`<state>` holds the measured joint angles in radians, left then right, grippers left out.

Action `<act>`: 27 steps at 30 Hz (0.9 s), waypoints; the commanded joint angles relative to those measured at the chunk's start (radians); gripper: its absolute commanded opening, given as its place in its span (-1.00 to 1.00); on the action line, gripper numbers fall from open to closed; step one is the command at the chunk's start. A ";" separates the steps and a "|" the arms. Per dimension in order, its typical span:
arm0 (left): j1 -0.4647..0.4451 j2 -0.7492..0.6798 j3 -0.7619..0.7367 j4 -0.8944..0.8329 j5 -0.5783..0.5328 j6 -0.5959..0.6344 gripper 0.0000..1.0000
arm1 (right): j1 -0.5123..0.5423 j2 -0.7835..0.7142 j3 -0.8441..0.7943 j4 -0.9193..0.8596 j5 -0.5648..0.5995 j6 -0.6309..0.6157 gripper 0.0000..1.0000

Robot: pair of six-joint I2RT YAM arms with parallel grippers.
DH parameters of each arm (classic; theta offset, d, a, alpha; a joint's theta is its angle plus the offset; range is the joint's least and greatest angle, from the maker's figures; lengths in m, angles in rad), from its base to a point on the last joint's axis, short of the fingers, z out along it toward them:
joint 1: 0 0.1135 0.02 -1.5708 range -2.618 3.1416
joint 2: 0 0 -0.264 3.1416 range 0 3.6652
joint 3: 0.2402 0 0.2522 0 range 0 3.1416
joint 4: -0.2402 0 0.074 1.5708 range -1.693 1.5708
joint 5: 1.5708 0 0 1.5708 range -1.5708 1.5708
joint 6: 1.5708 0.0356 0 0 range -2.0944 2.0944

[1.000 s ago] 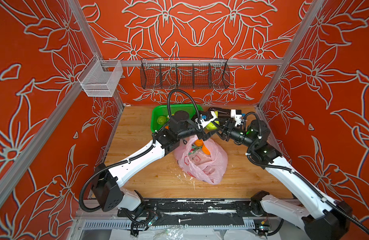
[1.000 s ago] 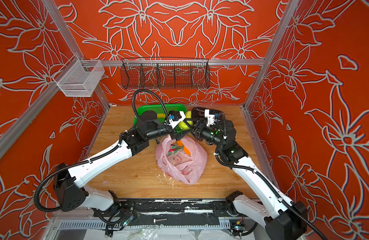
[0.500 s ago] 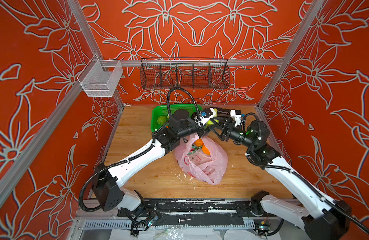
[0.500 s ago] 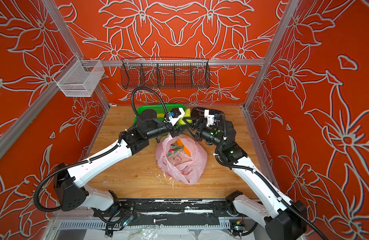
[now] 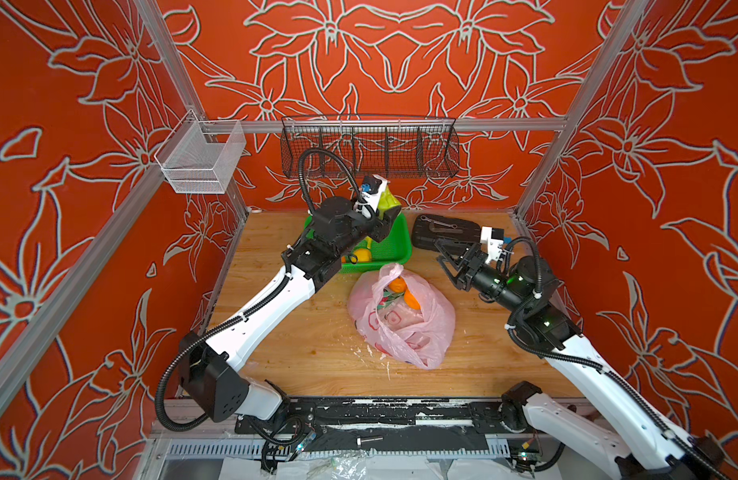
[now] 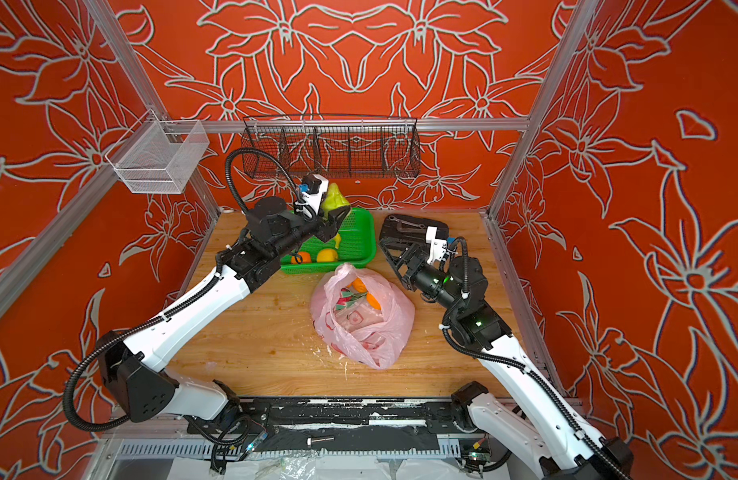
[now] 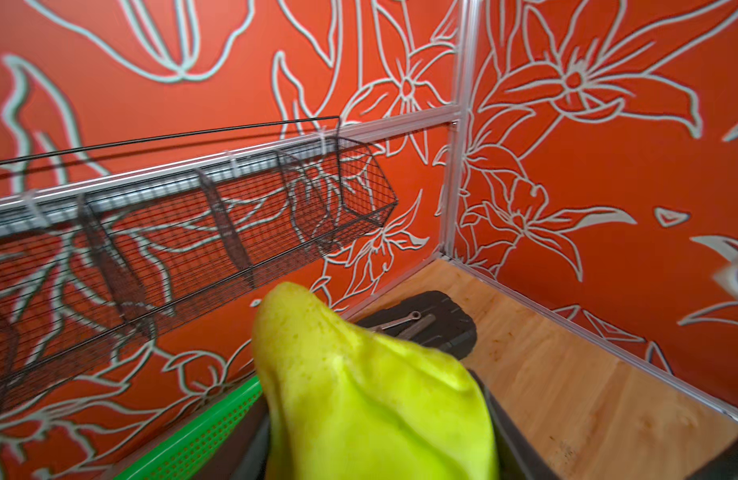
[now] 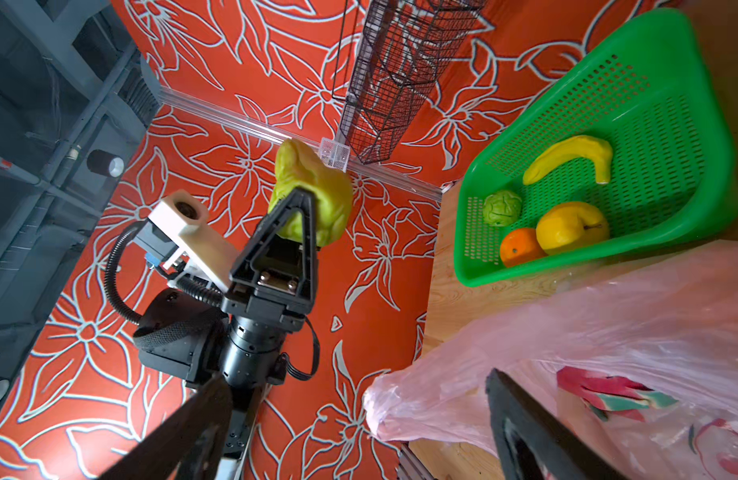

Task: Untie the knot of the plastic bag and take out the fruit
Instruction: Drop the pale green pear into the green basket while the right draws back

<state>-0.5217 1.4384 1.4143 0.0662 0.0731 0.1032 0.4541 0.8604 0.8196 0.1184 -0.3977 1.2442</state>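
Plastic bag point(image 5: 400, 328) lies mouth-open on table point(image 5: 296, 353) between both arms, just in front of green basket point(image 5: 400, 245), oranges point(image 5: 398, 285) showing inside; left gripper point(image 6: 336, 212) clamps a green fruit point(image 6: 336, 198) up above the basket; right gripper point(image 5: 444, 259) gapes wide, empty, near the bag.

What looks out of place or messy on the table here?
White flecks lie scattered on the table by the bag's near edge, like spilled debris. A wrench on a black mat at the back seems unrelated.
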 commanded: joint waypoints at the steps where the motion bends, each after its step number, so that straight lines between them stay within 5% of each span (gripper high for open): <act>1: 0.041 -0.025 0.025 -0.072 -0.065 -0.036 -0.17 | -0.001 -0.018 -0.011 -0.033 0.026 -0.020 0.94; 13: 0.206 0.069 0.025 -0.263 -0.146 -0.075 -0.17 | -0.002 -0.045 -0.011 -0.117 0.050 -0.066 0.94; 27: 0.311 0.286 0.104 -0.541 -0.247 0.075 -0.18 | 0.000 -0.071 -0.036 -0.131 0.060 -0.062 0.94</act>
<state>-0.2176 1.7061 1.4914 -0.4004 -0.1383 0.1120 0.4541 0.8009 0.8017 -0.0189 -0.3542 1.1847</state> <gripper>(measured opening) 0.587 0.970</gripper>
